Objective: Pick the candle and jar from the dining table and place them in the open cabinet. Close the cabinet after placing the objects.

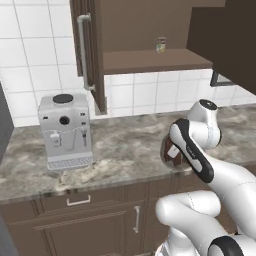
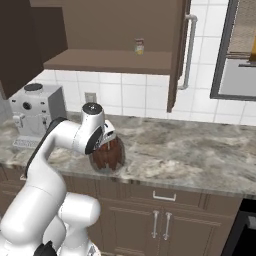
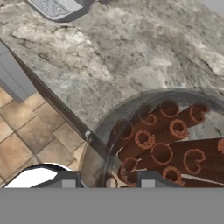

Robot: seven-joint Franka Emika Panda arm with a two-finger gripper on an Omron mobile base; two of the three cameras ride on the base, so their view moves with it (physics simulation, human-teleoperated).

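My jaws [image 3: 104,183] grip the jar [image 2: 106,152] just above the surface [image 2: 190,155]; candle [image 2: 139,46] already shelved. Next, I raise the jar into the cabinet [image 2: 115,61].

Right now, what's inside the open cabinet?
The candle stands on the cabinet shelf. The door covers its right part. The gripper holds the jar over the counter.
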